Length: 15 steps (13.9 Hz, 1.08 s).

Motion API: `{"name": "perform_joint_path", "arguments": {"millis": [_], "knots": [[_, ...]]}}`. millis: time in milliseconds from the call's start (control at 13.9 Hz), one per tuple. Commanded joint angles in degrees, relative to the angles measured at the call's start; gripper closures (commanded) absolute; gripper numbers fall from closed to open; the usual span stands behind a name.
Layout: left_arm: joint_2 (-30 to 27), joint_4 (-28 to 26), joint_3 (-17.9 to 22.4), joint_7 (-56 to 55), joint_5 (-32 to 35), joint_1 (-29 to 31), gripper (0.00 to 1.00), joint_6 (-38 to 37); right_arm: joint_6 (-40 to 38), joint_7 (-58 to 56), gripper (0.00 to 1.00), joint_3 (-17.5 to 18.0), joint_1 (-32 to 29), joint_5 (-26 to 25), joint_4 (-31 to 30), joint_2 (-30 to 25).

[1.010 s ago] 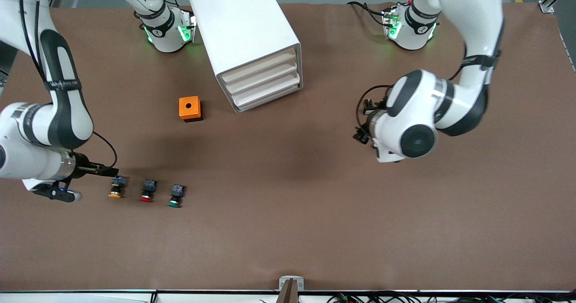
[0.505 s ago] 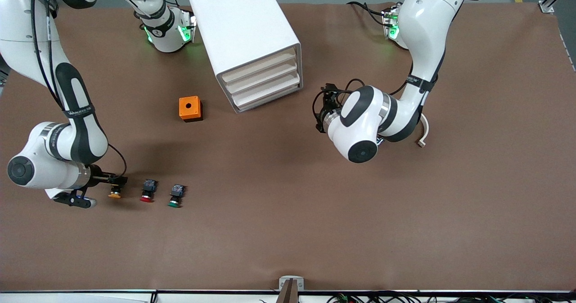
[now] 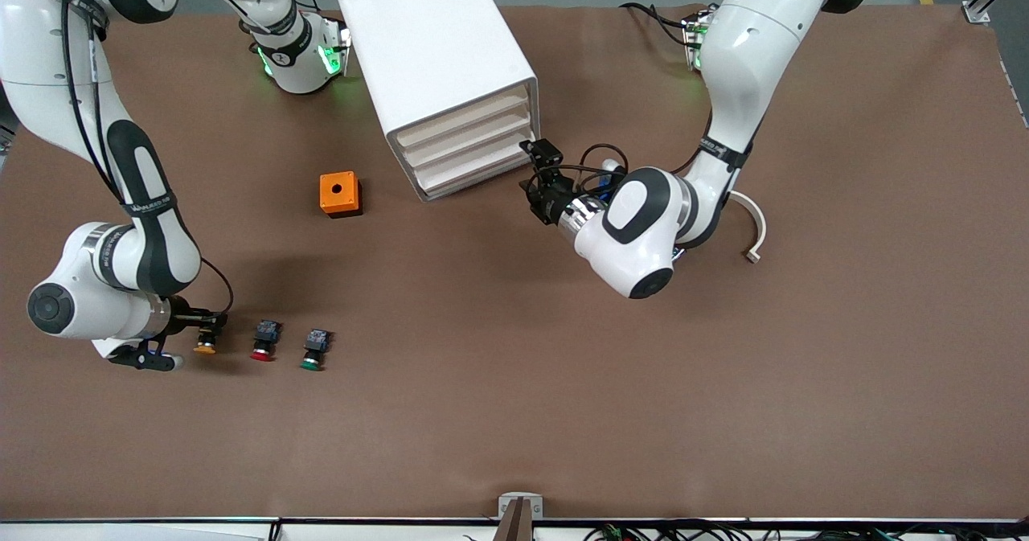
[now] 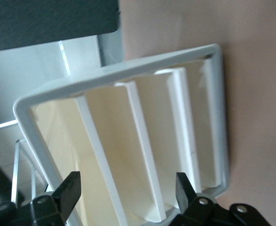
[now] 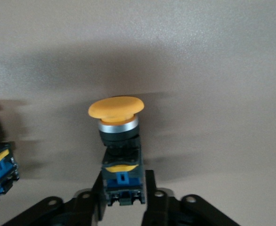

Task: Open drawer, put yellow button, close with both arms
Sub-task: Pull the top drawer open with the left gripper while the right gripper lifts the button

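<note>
Brown matting covers the table (image 3: 563, 380), and a white cabinet (image 3: 438, 59) stands on it between the two arm bases, its three fronts turned toward the front camera. Its highest front, the drawer (image 3: 462, 120), sits flush and shut above the two lower drawers (image 3: 474, 163). Just beside the cabinet's lower corner, toward the left arm's end of the table, the left gripper (image 3: 537, 173) points at the fronts; the left wrist view shows its fingers (image 4: 68, 192) spread wide apart with nothing between them, the cabinet face framed in the gap. Nearer to the front camera than the cabinet, an orange box (image 3: 340, 194) with a round hole in its top rests on the mat. Nearer still, and toward the right arm's end, three push buttons lie in a row: the yellow button (image 3: 206, 342), then a red button (image 3: 264, 340), then a green button (image 3: 314, 349) closest to the cabinet's line. The right gripper (image 3: 211, 321) is low at the yellow button, and in the right wrist view its fingers (image 5: 149, 188) sit pressed against both sides of the blue and black body (image 5: 122, 178), the yellow cap (image 5: 115, 108) pointing away from the wrist.
</note>
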Motion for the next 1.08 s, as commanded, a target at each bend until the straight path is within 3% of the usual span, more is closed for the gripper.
{"name": "perform_joint_path", "arguments": {"millis": [0, 144, 505, 577, 721, 793, 1010], "knots": [[1.82, 1.01, 0.28, -3.59, -4.13, -3.47, 0.25, -0.65, -0.31, -0.69, 0.86, 0.63, -0.55, -0.49, 1.37, 0.52], [3.06, 1.01, 0.28, -5.09, -6.32, -4.36, 0.31, -0.65, -0.39, -0.60, 0.95, 0.63, -0.29, -0.49, 1.55, 0.25], [2.97, 1.10, 0.28, -9.92, -8.89, -7.70, 0.37, -0.65, -3.63, -0.52, 0.97, 0.98, 0.33, -0.14, 2.08, -2.72], [2.97, 1.18, 0.28, -10.10, -8.97, -7.96, 0.49, -0.65, -4.86, -0.52, 0.97, 1.07, 0.41, -0.14, 2.08, -3.95], [2.97, 1.19, 0.36, -10.10, -10.63, -8.14, 0.86, -0.65, -7.06, -0.43, 0.97, 1.59, 0.68, -0.05, 2.08, -6.68], [2.80, 1.19, 0.36, -10.10, -10.64, -8.23, 0.96, -0.65, -8.73, -0.43, 0.97, 2.46, 0.51, 0.04, 2.08, -8.26], [2.62, 1.27, 0.45, -9.93, -10.20, -7.97, 0.98, -0.65, -12.51, 0.10, 0.97, 3.35, 0.59, 1.53, 2.08, -11.78]]}}
